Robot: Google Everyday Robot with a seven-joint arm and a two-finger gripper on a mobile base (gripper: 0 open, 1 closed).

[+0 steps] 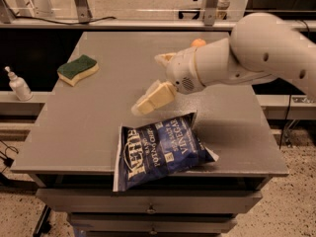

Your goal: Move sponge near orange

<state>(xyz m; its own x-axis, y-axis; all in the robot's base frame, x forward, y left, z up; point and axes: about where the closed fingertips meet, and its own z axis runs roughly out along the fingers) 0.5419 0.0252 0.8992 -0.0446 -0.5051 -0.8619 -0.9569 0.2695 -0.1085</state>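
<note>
Grey table (84, 127), sponge (77, 69) at left, orange (198, 42) behind the arm (256, 48), gripper (153, 82) agape and empty mid-table.

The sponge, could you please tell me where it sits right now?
In the camera view the sponge lies on the table's far left part, near its left edge, well apart from the gripper hovering mid-table just beyond the chip bag.

Grey table (74, 132) with drawers (148, 209) on speckled floor (296, 201), metal frame legs (81, 1) behind it.
</note>
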